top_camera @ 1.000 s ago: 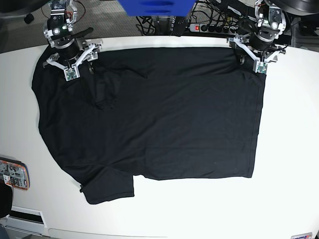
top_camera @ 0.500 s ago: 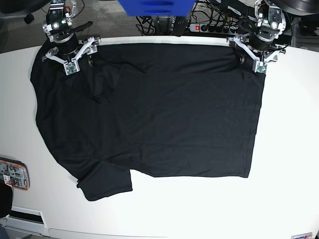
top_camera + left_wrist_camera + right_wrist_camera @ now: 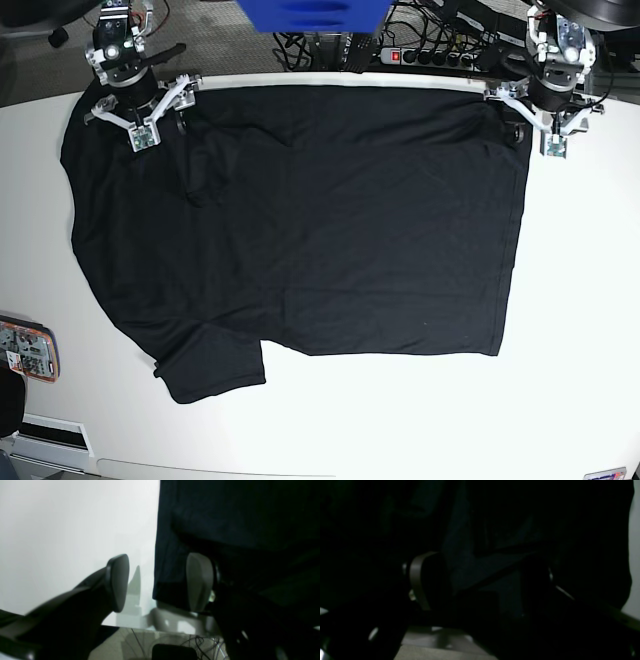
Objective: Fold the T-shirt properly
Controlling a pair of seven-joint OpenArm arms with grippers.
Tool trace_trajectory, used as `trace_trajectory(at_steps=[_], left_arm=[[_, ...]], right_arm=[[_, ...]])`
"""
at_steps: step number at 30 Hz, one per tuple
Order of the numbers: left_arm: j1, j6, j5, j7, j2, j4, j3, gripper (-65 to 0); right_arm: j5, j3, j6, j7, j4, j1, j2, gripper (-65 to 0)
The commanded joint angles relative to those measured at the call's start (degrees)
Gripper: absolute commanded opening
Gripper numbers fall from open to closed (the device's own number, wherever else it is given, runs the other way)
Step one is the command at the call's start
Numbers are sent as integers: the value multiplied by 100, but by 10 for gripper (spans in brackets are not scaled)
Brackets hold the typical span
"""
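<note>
Black T-shirt [image 3: 300, 220] spread flat over most of white table [image 3: 580, 300], far hem along the table edge at 12 o'clock, one short sleeve [image 3: 215, 370] pointing toward 7 o'clock. Some soft wrinkles near 10 o'clock, beside the collar zone.

Left gripper [image 3: 540, 125] at 1 o'clock of the base view, over the far corner of the cloth, jaws part open. In left wrist view: left gripper [image 3: 157, 582] with one finger [image 3: 118, 582] over bare table, other finger [image 3: 200, 582] over the cloth, shirt edge between them, nothing pinched.

Right gripper [image 3: 150, 115] at 11 o'clock, over the shoulder zone, jaws spread wide. Right wrist view very dark: right gripper [image 3: 480, 585] over black fabric, contact with the cloth impossible to tell.

Small orange device [image 3: 25, 350] at 8 o'clock, well apart from the shirt.
</note>
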State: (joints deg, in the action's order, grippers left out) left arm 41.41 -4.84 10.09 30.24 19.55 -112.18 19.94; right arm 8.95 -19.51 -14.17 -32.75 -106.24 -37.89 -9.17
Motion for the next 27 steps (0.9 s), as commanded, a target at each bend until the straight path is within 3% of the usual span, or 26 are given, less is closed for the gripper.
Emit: trace_trajectory(at_steps=[1, 15, 23, 27], left_arm=[[4, 14, 7, -145, 54, -250, 50, -293], [-374, 14, 15, -136, 54, -795, 58, -293], [-1816, -30, -11, 1183, 89, -804, 58, -293], [-2906, -39, 15, 1983, 353, -778, -30, -293]], right_arm=[[156, -32, 50, -105, -124, 57, -46, -161], [173, -506, 50, -448, -607, 532, 165, -159], [173, -462, 50, -448, -607, 1279, 165, -159], [173, -190, 42, -448, -607, 1675, 165, -159]])
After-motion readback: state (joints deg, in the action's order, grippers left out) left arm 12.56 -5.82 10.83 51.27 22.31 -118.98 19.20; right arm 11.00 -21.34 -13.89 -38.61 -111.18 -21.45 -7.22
